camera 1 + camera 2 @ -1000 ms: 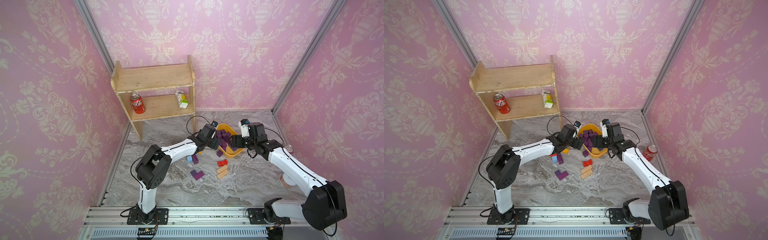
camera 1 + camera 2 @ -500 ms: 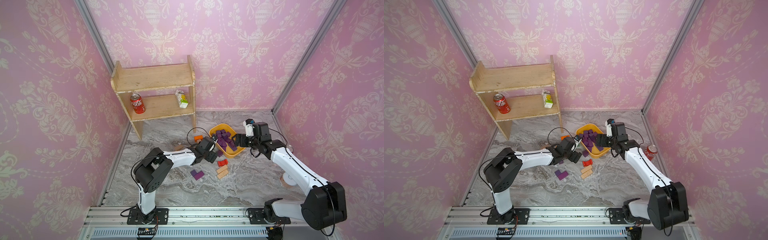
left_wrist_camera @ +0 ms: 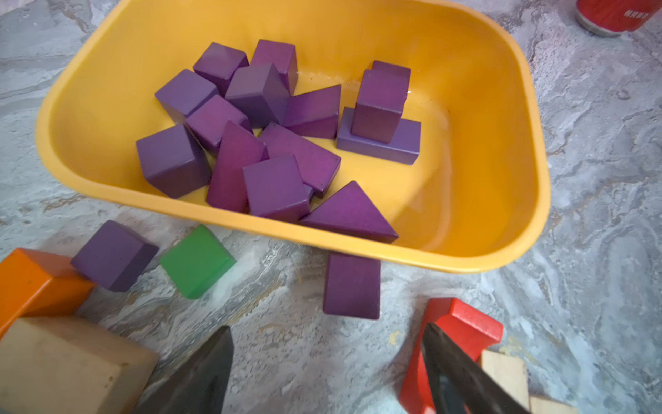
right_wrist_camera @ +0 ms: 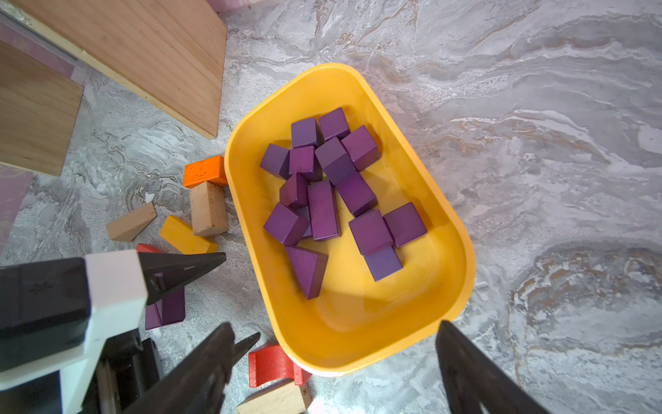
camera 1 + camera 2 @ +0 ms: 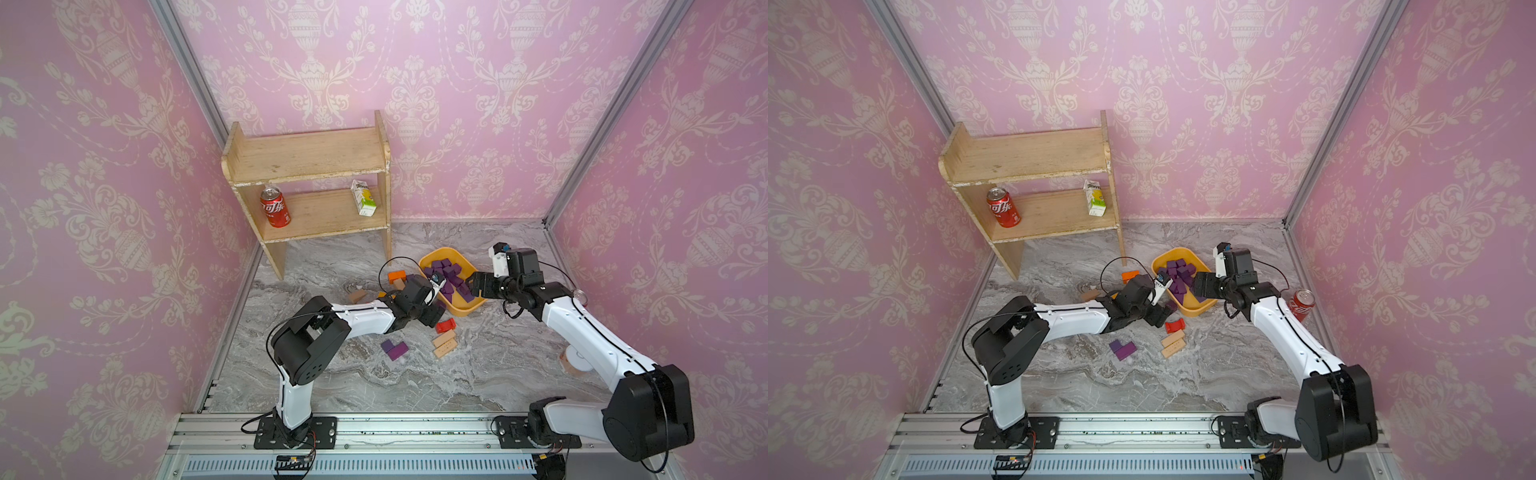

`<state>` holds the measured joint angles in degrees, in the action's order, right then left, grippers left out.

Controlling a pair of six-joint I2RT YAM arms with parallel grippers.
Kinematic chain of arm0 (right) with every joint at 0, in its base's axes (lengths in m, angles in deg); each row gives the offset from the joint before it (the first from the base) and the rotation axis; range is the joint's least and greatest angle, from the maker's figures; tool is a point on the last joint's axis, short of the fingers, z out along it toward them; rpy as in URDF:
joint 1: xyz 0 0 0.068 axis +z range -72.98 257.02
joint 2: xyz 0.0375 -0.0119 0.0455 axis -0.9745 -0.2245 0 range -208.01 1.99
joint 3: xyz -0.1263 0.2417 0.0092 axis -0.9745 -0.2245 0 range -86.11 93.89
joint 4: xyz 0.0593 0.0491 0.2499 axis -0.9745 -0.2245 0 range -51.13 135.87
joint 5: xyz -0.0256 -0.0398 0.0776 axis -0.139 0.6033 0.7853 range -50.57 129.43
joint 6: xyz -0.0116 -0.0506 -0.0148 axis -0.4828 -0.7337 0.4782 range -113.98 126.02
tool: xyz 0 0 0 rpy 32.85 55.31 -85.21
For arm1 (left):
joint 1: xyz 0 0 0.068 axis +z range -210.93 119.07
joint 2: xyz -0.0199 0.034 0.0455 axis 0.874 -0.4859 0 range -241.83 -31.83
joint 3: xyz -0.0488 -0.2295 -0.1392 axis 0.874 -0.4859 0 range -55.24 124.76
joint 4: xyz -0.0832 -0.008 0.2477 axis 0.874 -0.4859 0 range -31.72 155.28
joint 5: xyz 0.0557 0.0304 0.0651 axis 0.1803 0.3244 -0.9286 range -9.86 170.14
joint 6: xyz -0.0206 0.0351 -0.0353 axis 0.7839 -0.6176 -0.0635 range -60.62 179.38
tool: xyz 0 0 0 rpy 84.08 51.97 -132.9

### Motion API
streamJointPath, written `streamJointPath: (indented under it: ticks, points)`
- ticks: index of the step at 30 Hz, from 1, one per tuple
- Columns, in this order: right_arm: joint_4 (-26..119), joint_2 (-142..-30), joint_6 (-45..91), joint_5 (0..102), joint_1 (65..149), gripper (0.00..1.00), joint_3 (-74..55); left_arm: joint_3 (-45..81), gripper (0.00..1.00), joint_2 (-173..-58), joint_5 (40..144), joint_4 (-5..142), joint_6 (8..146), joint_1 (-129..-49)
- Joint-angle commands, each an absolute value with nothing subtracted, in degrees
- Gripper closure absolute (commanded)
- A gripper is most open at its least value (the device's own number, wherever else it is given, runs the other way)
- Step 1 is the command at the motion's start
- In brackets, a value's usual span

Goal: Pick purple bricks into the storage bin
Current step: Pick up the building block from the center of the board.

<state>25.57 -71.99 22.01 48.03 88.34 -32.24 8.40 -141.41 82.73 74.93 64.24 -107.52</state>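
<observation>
Grippers: left gripper (image 3: 326,372), jaws well apart and empty, low over the table (image 3: 591,215) and aimed at a purple bar (image 3: 353,285) lying flat just outside the near rim of the bin (image 3: 483,143). A red block (image 3: 462,329) sits close by one finger; contact cannot be told. Right gripper (image 4: 336,326), jaws wide and empty, hangs above the bin's right edge.

Purple bricks: most are heaped in the bin (image 4: 322,208). Loose on the table are the bar, a cube (image 3: 114,254) beside a green block (image 3: 197,261), and a pair (image 5: 395,350) nearer and to the left.

Handling, judged: light, rigid, smooth painted wood. Pinch the bar across its long parallel sides. Take wedges by their flat triangular faces, not the slope.
</observation>
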Motion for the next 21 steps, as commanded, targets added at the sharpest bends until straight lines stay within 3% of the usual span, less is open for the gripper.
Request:
streamJointPath:
  ticks: [1, 5, 10, 16, 21]
  points:
    - [23.73, -69.39, 22.81, 47.0, 87.84, 0.09, -32.6, 10.1, 0.18, -143.66, 85.58, 77.04, 66.11, -107.56]
    - [22.9, -68.87, 24.32, 43.95, 87.58, 0.0, -33.01, 11.64, 0.18, -145.25, 85.13, 76.28, 66.07, -107.51]
    - [22.84, -68.77, 24.57, 44.44, 87.4, 0.0, -33.11, 13.8, 0.23, -147.07, 85.2, 75.54, 65.77, -107.51]
    - [21.98, -69.55, 24.04, 44.65, 87.24, 0.0, -32.78, 15.72, 0.4, -148.98, 86.11, 74.61, 65.7, -107.51]
    - [21.72, -69.51, 23.95, 45.33, 87.22, 0.0, -32.8, 16.24, 0.41, -149.44, 85.57, 73.98, 65.7, -107.54]
